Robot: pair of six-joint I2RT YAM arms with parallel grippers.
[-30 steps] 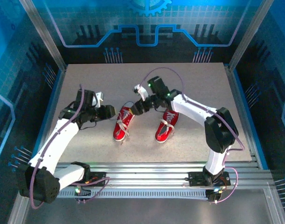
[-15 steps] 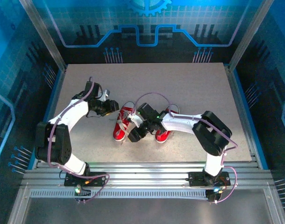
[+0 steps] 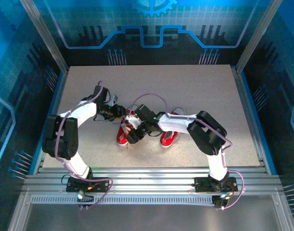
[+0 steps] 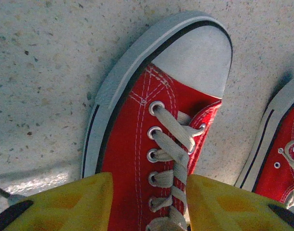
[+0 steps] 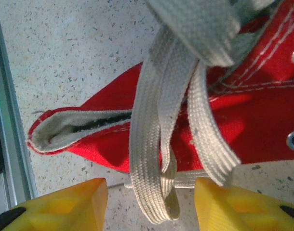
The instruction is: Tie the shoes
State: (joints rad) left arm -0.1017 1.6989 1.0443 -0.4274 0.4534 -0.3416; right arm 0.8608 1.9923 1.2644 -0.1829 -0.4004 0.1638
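Observation:
Two red shoes with white soles stand side by side mid-table, the left shoe (image 3: 122, 137) and the right shoe (image 3: 168, 138). My left gripper (image 3: 121, 113) hangs over the left shoe's far end. In the left wrist view this shoe (image 4: 132, 139) shows its white toe cap (image 4: 200, 53) and laces (image 4: 173, 144), and my left gripper (image 4: 149, 207) is open, its yellow fingers (image 4: 65, 204) either side of the laced part. My right gripper (image 3: 133, 134) is over the same shoe's near end. It (image 5: 149, 207) is open, with white lace loops (image 5: 154, 159) hanging between its fingers (image 5: 238, 207), which do not pinch them.
The other shoe's edge (image 4: 282, 159) lies close on the right of the left wrist view. A metal rail (image 5: 7, 144) runs along the left of the right wrist view. The speckled table (image 3: 152, 86) is walled on three sides, with bare room behind the shoes.
Both arms have folded in toward the left shoe. The left gripper came in from the left side. The right one swung from that shoe's far end to its near end.

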